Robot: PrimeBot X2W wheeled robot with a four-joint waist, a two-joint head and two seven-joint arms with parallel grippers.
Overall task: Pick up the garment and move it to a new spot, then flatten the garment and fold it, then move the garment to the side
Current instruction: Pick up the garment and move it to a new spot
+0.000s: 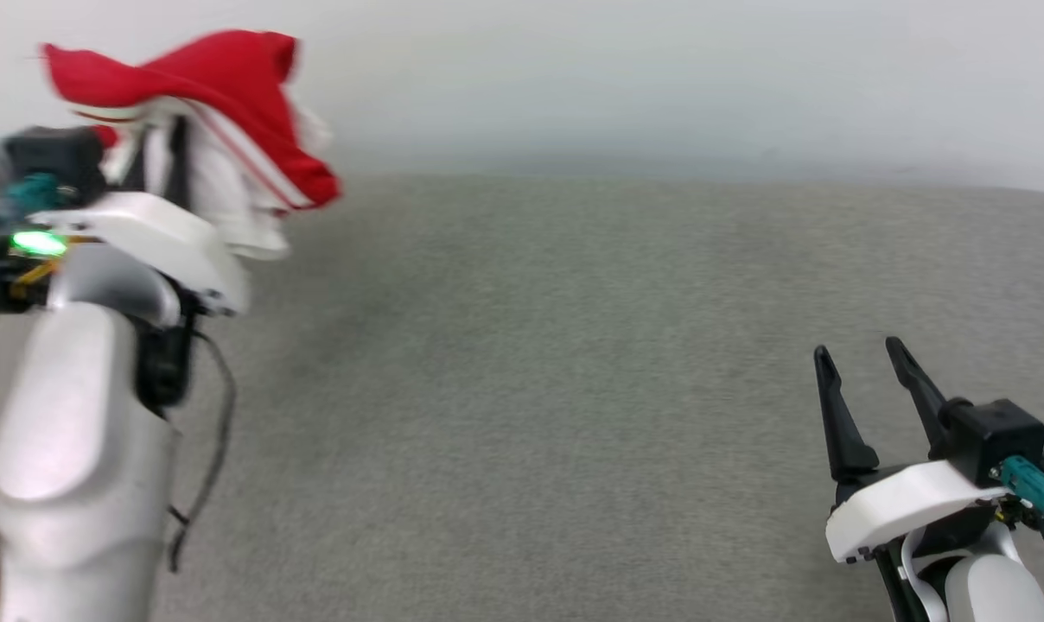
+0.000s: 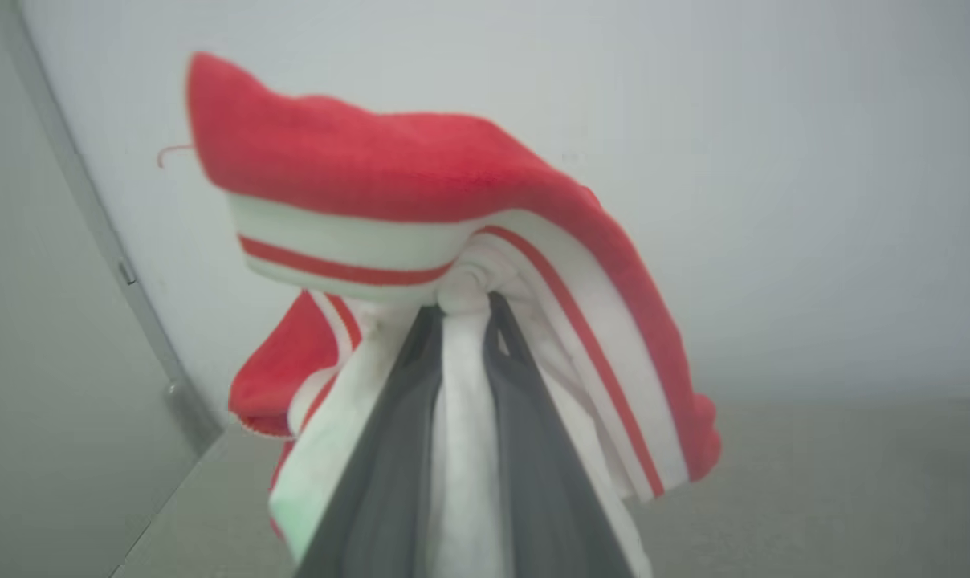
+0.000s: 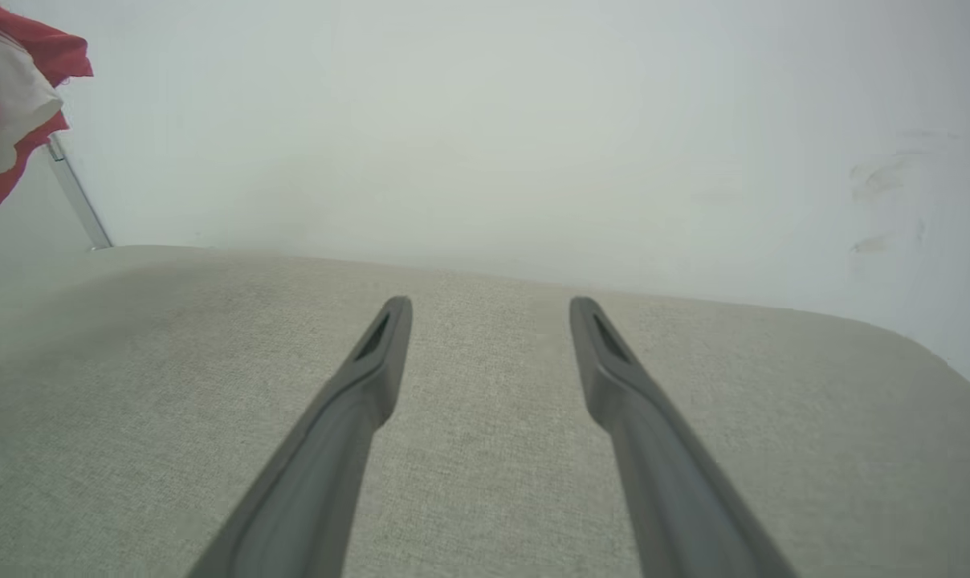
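Grey woven cloth covers the table (image 1: 531, 389), and a wide stretch of it lies ahead, so we judge there is room to set the garment down. The garment (image 1: 228, 95), red with white sleeves and stripe trim, hangs bunched in the air at the far left, above the left arm and off the table. The left hand (image 2: 465, 309) is closed on a pinch of its white cloth. Its two dark fingers nearly meet, with fabric squeezed between them and the rest draped over the tips. The right hand (image 1: 858, 345) sits low at the near right, fingers spread, holding nothing.

To carry it well, we would hold the pinch firm and travel smoothly so the loose folds don't swing. We would lower it toward the middle of the table, where both hands can reach to spread it. Only a small fold is gripped, so we think slipping is the main risk.

Counted: one table, one garment, two hands, two fingers on each.
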